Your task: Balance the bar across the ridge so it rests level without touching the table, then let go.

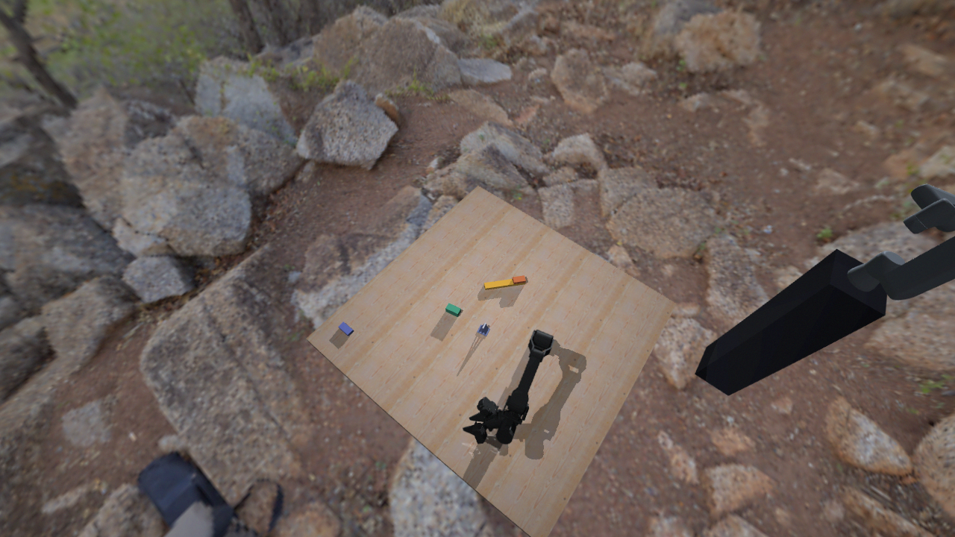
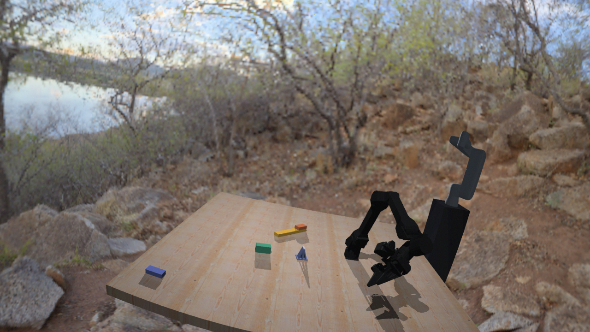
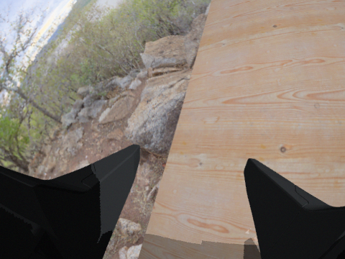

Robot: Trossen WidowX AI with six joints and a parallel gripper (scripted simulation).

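The yellow bar (image 1: 497, 286) (image 2: 284, 233) lies on the table (image 1: 413, 280) (image 2: 214, 227), with an orange block (image 1: 519, 280) (image 2: 300, 227) on one end. The small grey-blue ridge (image 1: 483, 330) (image 2: 302, 256) stands on the table with nothing across it. My gripper (image 1: 467, 424) (image 2: 370, 276) (image 3: 195, 160) is open and empty, low over the table near one edge, well away from the bar and the ridge. Neither shows in the wrist view.
A green block (image 1: 453, 309) (image 2: 263, 248) is near the ridge. A blue block (image 1: 345, 328) (image 2: 155, 271) is near the table's front left corner. My arm's base (image 1: 541, 341) (image 2: 351, 252) stands on the ridge's right. A black pedestal (image 1: 794, 327) (image 2: 446, 235) is beyond the table.
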